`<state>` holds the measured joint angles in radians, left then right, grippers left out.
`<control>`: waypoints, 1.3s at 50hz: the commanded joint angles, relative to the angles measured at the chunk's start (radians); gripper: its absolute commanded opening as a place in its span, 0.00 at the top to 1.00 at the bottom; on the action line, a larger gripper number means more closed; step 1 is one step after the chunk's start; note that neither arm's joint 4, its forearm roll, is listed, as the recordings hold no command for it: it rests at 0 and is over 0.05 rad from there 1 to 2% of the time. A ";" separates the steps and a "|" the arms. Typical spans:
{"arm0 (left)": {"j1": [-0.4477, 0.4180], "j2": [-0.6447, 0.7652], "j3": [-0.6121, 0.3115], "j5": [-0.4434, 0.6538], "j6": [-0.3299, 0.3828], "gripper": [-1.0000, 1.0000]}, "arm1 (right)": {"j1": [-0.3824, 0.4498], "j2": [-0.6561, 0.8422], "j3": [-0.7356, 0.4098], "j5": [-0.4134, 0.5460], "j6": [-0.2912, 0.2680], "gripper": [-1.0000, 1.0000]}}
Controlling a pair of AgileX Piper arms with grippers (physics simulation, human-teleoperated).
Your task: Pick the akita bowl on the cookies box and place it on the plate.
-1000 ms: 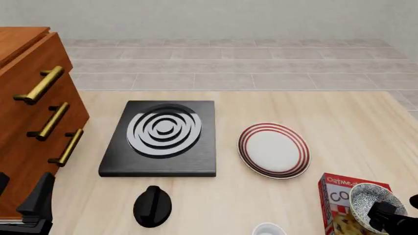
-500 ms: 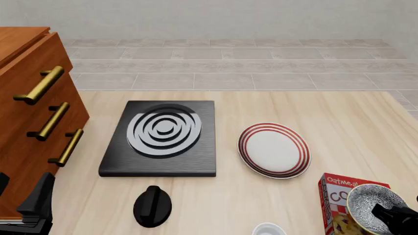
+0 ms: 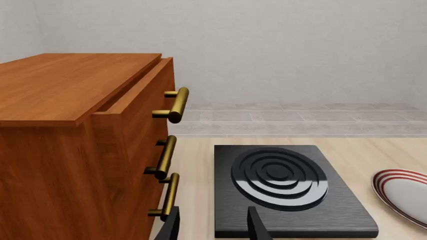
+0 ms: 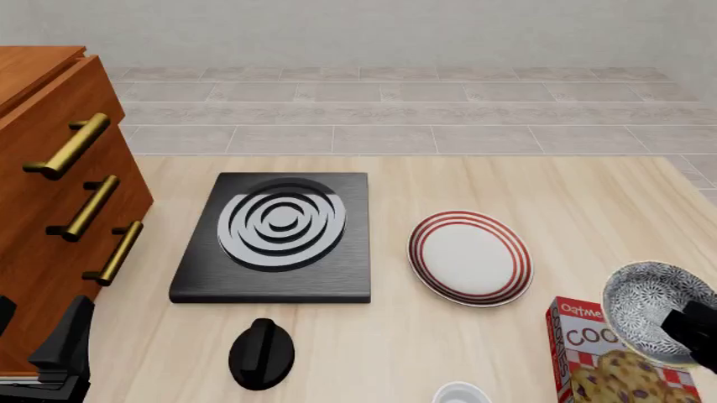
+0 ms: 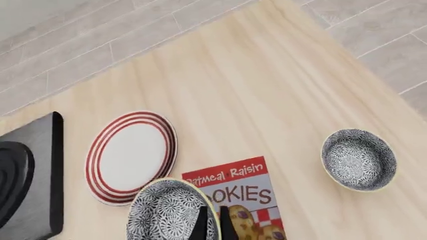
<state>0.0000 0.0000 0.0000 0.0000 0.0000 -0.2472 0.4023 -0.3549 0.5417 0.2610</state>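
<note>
Akita bowl (image 4: 652, 307) clamped at rim in my right hand (image 4: 686, 327), lifted above cookies box (image 4: 610, 361), right of plate (image 4: 469, 257); my left hand (image 3: 212, 226) apart, holding nothing.

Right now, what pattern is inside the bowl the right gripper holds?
Dense black-and-white speckle inside the small round akita bowl, clearest in the right wrist view.

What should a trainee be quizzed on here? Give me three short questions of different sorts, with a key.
1. True or false: the plate bears nothing.
2. Which gripper grips the akita bowl? A left, B right, C neither.
3. How many speckled bowls does the right wrist view show?
Key: 1 true. 2 B: the right gripper is shut on its rim. 3 two: the held one and a second bowl on the table.
</note>
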 commanded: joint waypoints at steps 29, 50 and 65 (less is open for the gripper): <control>0.000 0.000 0.000 0.000 0.000 0.00 | 0.311 0.551 -0.235 -0.441 0.116 1.00; 0.000 0.000 0.000 0.000 0.000 0.00 | 0.387 0.850 -0.312 -0.608 0.131 1.00; 0.000 0.000 0.000 0.000 0.000 0.00 | 0.392 0.967 -0.348 -0.648 0.129 1.00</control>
<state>0.0000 0.0000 0.0000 0.0000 0.0000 0.1366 1.2880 -0.6763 -0.0674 0.3869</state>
